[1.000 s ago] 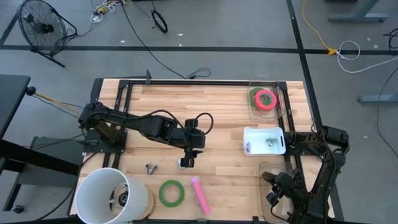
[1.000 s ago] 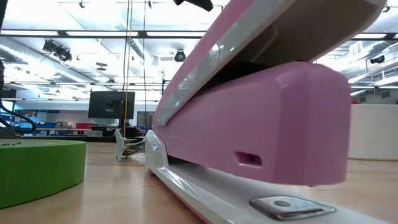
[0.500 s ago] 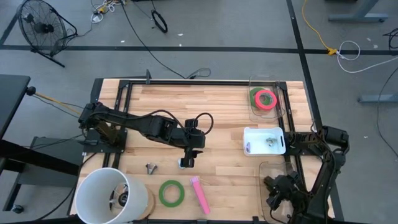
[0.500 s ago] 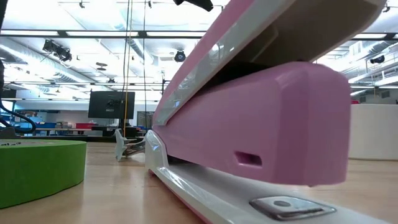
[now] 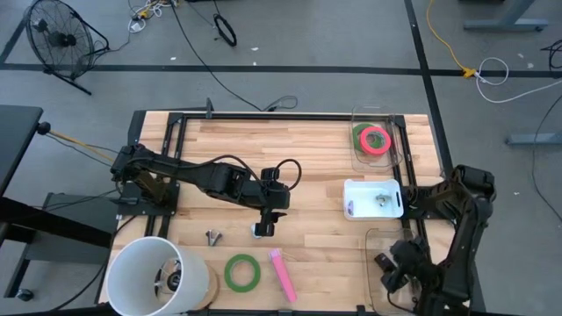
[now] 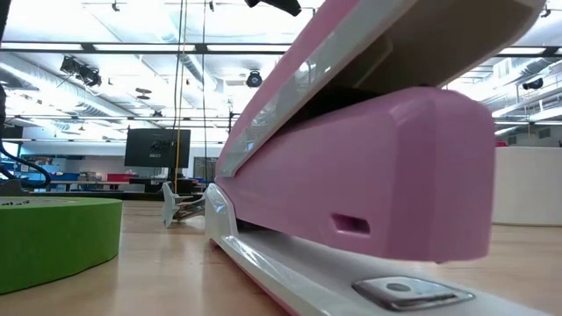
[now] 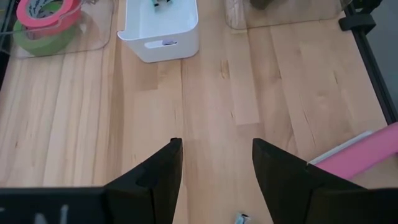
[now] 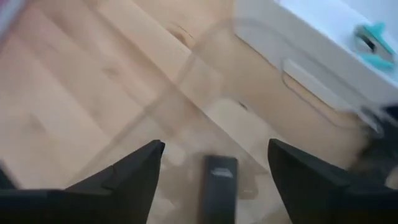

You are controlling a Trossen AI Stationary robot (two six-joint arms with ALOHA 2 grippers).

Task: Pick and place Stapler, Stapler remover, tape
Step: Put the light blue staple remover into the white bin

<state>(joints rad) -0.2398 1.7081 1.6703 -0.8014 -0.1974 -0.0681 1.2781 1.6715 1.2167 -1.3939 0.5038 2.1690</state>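
Two dark arms are working over a wooden bench (image 5: 307,158). The left gripper (image 5: 263,230) is hovering near the bench's middle, its fingers (image 7: 155,180) spread apart with nothing between them and bare wood showing in the gap. The right gripper (image 5: 393,270) is hanging at the front right corner above a clear tray (image 5: 376,239); its fingers (image 8: 134,180) are released wide, and a small dark object (image 8: 217,180) is lying on the tray floor between them, too blurred to name.

Three tape rolls are in sight. One green tape roll (image 5: 241,272) is lying flat on the front of the bench, just beside the pink stapler (image 5: 282,274), which is resting at a slant to its right. In the low view the same stapler (image 6: 369,175) is filling most of the frame, with the green roll (image 6: 53,237) at the left edge. The other two rolls, a red-pink tape roll (image 5: 375,140) stacked on a second green tape roll (image 5: 359,136), are sitting in another clear tray (image 5: 391,118) at the far right of the bench.

Between the two clear trays, a white bin (image 5: 356,197) is holding one small item with teal parts (image 8: 373,40). One small metal staple remover (image 5: 213,236) is lying on the wood to the left of the left gripper. A large white bucket (image 5: 132,272) is standing at the front left corner.
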